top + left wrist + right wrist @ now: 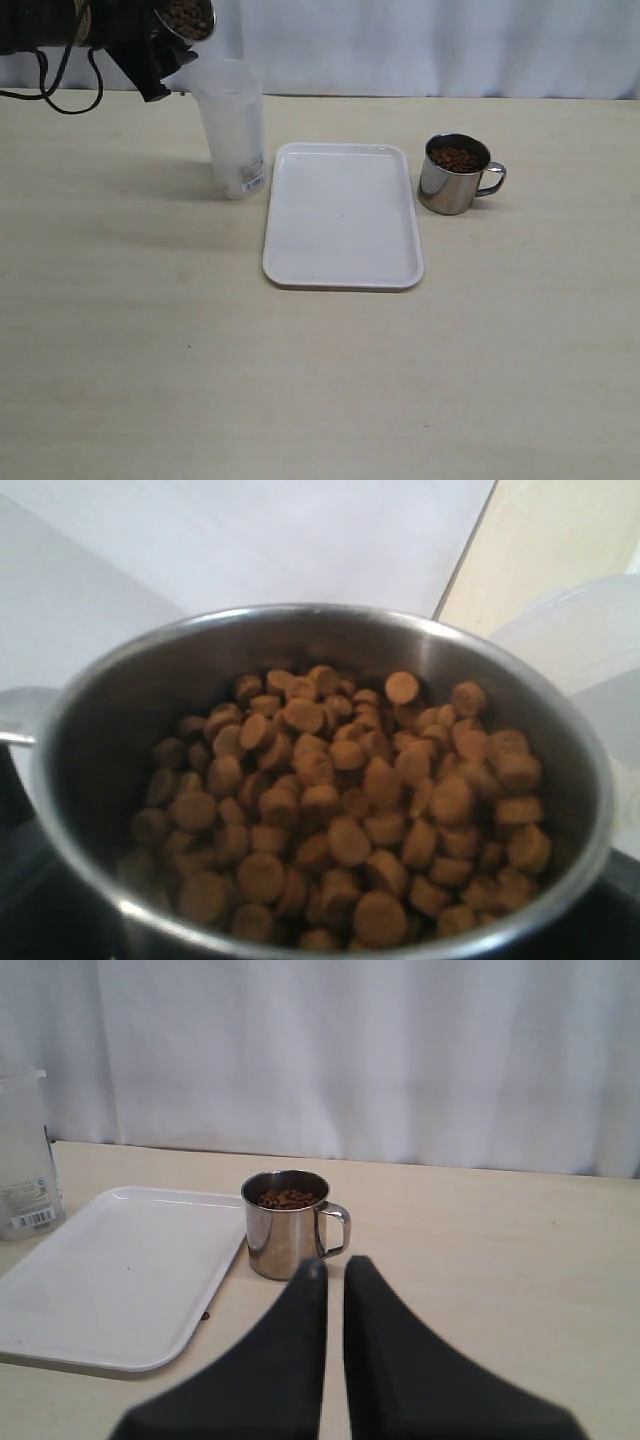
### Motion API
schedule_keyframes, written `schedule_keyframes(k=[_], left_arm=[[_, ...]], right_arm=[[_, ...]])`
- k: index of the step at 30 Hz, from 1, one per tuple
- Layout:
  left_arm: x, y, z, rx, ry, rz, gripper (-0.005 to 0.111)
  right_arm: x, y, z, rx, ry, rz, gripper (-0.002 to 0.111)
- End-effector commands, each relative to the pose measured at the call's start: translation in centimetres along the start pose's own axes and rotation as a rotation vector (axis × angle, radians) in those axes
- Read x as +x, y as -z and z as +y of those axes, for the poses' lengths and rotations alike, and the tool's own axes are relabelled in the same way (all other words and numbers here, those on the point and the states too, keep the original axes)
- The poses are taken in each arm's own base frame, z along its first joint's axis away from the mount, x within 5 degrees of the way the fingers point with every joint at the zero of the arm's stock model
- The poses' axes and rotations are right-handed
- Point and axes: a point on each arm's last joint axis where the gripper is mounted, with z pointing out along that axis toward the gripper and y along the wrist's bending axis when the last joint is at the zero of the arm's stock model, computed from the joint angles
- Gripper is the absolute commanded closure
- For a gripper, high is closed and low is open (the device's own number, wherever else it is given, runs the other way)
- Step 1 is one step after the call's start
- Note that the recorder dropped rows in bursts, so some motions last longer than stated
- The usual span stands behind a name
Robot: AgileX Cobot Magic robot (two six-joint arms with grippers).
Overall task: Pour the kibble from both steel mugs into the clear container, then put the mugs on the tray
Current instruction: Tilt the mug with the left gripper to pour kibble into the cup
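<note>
Exterior view, left gripper point(168, 50) clamped on tilted steel mug point(208, 26) of kibble point(186, 14) over clear container point(232, 130) rim far left, tray point(343, 215) beside it, second mug point(455, 178) just right of tray's edge, broad tabletop point(320, 400) nearer, left wrist view, kibble point(340, 810) near the lip, right wrist view, right gripper point(333, 1272) pinched shut, apart from second mug point(285, 1230)
</note>
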Motion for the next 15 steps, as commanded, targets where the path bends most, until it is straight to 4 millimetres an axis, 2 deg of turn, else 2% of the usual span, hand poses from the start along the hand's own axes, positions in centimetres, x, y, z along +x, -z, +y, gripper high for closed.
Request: schedule_keyframes(k=[1, 15], left_arm=[[-0.40, 0.28, 0.48, -0.018, 0.024, -0.010, 0.107], [-0.24, 0.28, 0.58, -0.029, -0.015, 0.009, 0.107]], right_arm=[[0.00, 0.01, 0.00, -0.001, 0.011, -0.007, 0.103], [0.00, 0.01, 0.00, -0.001, 0.011, -0.007, 0.103]])
